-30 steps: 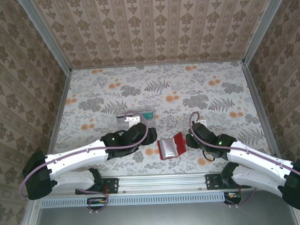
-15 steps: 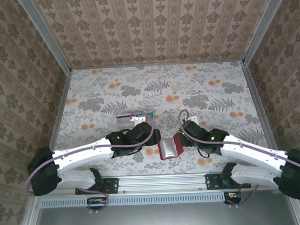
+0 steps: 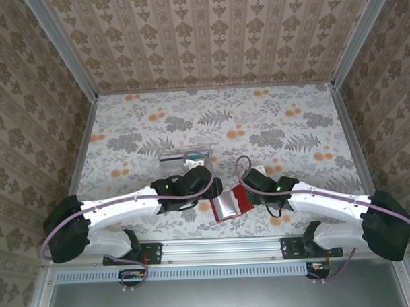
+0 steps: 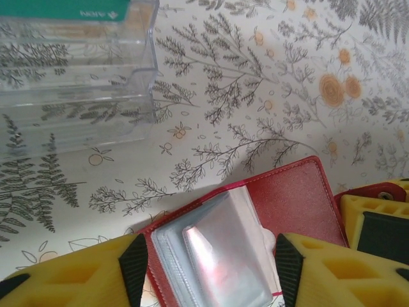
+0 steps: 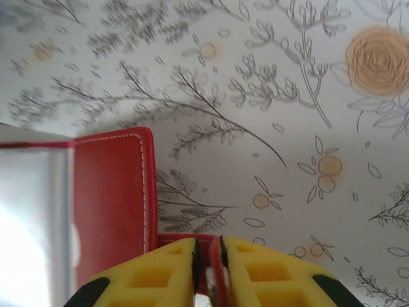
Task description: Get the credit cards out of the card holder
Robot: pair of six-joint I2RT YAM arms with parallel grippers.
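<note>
Ok, the floral table (image 3: 271,117) is taking up the whole floor of the booth, w/ both arms reaching in from the near edge twd the centre. The clear tray (image 4: 77,83) is sitting just far-left of the action, apart from everything else. The red card holder (image 4: 281,198) is lying open near the near edge, centre, between the two grippers. The right gripper (image 5: 207,252) is pinching the holder's red edge on its right side: jaws clenched, red leather showing between the pads. The left gripper (image 4: 211,268) is hanging over the holder's left half, released, jaws apart and straddling the grey pockets (image 4: 217,256) w/o touching them, as far as I can tell. So I'm reading this as the pin-and-pick step: right is anchoring the holder, left is lining up for a pull. The credit cards, if any are in those sleeves, are lost in glare, so can't count them. Next move prob. needs left to come down onto one card's exposed edge, nip it thin, and slide it out along the sleeve while right is holding firm. Writing: a green card (image 4: 64,7) in the tray is carrying white print, upside down and cropped, not readable.
</note>
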